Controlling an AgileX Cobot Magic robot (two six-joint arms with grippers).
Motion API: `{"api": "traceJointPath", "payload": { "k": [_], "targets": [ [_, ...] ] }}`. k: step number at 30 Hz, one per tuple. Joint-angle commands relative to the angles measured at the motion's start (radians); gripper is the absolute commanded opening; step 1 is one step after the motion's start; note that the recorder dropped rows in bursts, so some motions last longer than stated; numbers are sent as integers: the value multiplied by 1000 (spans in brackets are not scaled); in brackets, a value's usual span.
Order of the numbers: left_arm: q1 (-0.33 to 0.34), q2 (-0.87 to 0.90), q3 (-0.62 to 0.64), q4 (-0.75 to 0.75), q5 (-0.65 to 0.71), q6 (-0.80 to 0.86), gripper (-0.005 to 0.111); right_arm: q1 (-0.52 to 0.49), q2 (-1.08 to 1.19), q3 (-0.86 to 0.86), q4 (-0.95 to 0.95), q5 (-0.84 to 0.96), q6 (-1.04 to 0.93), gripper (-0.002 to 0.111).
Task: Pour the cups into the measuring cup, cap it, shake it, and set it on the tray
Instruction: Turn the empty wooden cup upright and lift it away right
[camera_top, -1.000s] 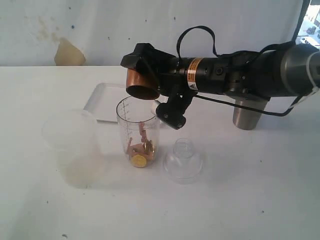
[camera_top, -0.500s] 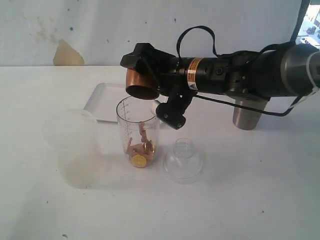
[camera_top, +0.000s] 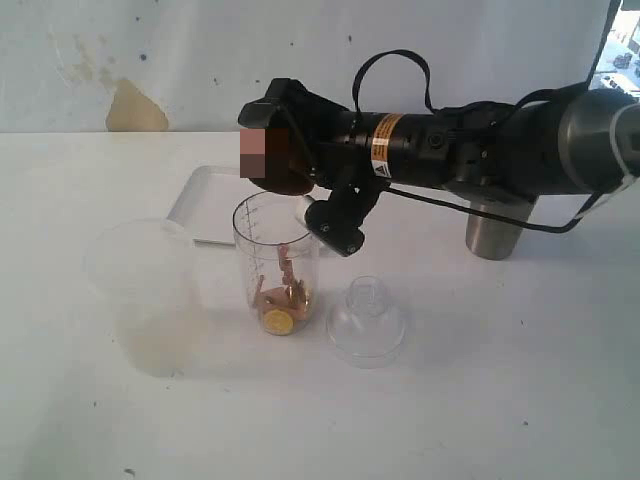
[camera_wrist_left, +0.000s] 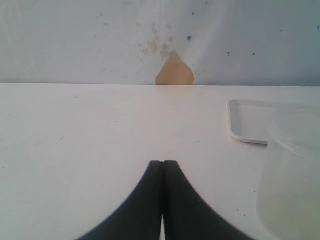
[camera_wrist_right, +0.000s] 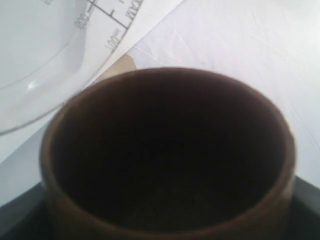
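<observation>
The right gripper (camera_top: 280, 148) clasps the wood cup (camera_top: 262, 156), tipped mouth-down over the measuring cup (camera_top: 277, 262). That cup stands mid-desk just in front of the tray (camera_top: 205, 205) and holds brownish bits and a yellow disc. The wood cup looks empty inside, so I'd say the first pour is about done. The tumbler (camera_top: 493, 230), far right behind the arm, isn't poured yet. The lid (camera_top: 366, 322) lies beside the measuring cup, so capping, shaking and traying remain. The left gripper (camera_wrist_left: 162, 172) is pinched closed, empty.

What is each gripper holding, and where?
Right gripper: brown wooden cup, fingers across its outer sides, tilted above the measuring cup. Left gripper: nothing, fingers shut.
</observation>
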Motion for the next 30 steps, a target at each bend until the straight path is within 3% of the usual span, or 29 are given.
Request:
{"api": "traceJointPath", "payload": {
  "k": [1, 10, 18, 30],
  "targets": [
    [2, 4, -2, -12, -2, 1, 103, 1, -13, -1, 15, -19, -26, 0],
    [2, 4, -2, -12, -2, 1, 103, 1, -13, -1, 191, -89, 83, 0],
    [2, 4, -2, -12, -2, 1, 103, 1, -13, -1, 199, -101, 64, 0],
    [2, 4, -2, -12, -2, 1, 103, -1, -13, -1, 193, -160, 528, 0]
  ]
}}
